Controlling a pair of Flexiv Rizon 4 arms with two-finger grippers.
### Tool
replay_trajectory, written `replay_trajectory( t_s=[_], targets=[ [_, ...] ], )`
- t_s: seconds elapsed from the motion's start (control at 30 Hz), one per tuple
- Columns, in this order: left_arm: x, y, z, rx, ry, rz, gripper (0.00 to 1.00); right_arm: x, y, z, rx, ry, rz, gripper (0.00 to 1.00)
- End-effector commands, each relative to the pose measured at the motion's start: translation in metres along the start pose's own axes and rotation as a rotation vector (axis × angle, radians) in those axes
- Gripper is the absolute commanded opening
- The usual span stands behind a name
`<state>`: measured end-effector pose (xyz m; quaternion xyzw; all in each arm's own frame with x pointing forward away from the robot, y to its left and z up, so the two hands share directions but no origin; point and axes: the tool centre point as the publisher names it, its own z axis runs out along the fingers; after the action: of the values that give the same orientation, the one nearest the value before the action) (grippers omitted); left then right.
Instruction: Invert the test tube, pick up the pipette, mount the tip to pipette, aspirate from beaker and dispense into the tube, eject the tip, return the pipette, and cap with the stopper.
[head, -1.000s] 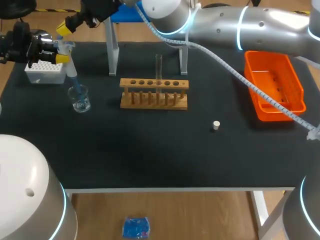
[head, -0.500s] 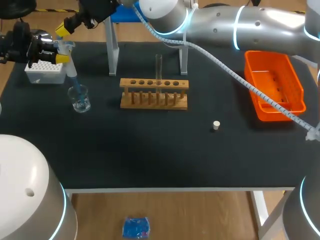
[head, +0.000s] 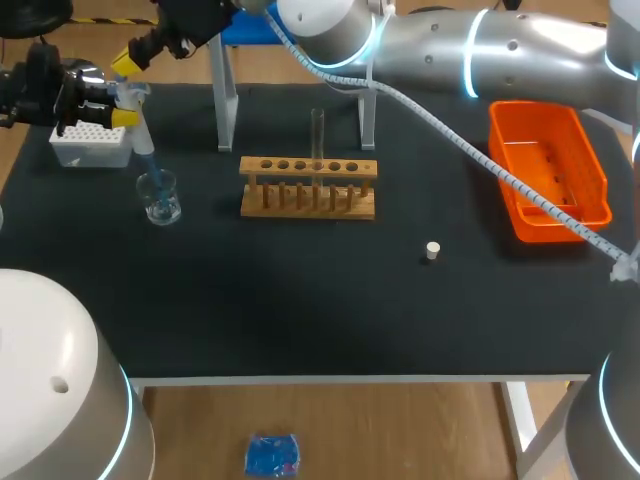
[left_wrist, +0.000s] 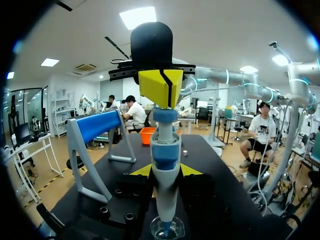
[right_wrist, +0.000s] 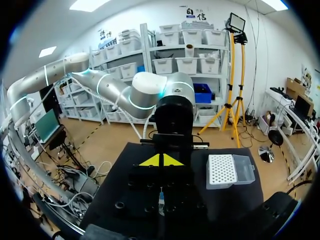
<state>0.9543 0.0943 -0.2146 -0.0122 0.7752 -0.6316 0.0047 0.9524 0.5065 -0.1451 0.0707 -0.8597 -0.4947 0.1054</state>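
My left gripper (head: 118, 104) at the table's far left is shut on the blue-and-white pipette (head: 134, 120), which stands upright. In the left wrist view the pipette (left_wrist: 165, 150) sits between the yellow fingers (left_wrist: 187, 170) and its tip dips into the glass beaker (left_wrist: 167, 229). The beaker (head: 160, 196) holds clear liquid. My right arm crosses the table, and its shut gripper (head: 127, 58) rests on the pipette's top button (left_wrist: 165, 115). A test tube (head: 317, 133) stands upright in the wooden rack (head: 308, 187). The white stopper (head: 432, 250) lies alone on the mat.
The white tip box (head: 90, 146) stands just behind the beaker, beside my left gripper. The blue pipette stand (head: 227, 100) is behind the rack. An orange tray (head: 546, 170) sits at the right edge.
The right arm's elbow has edged slightly left. Both grippers, the pipette and the beaker stay as they were.
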Motion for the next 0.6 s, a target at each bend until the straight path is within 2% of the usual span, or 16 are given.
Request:
replay_trajectory(
  t_s=[0.03,0.6],
  targets=[
    [-0.001,-0.001,-0.001,0.001,0.004,0.001,0.00,-0.003,-0.005,0.003,0.009,0.006,0.003,0.00],
    [-0.001,-0.001,-0.001,0.001,0.004,0.001,0.00,-0.002,-0.016,0.008,0.025,0.015,0.023,0.00]
  ],
)
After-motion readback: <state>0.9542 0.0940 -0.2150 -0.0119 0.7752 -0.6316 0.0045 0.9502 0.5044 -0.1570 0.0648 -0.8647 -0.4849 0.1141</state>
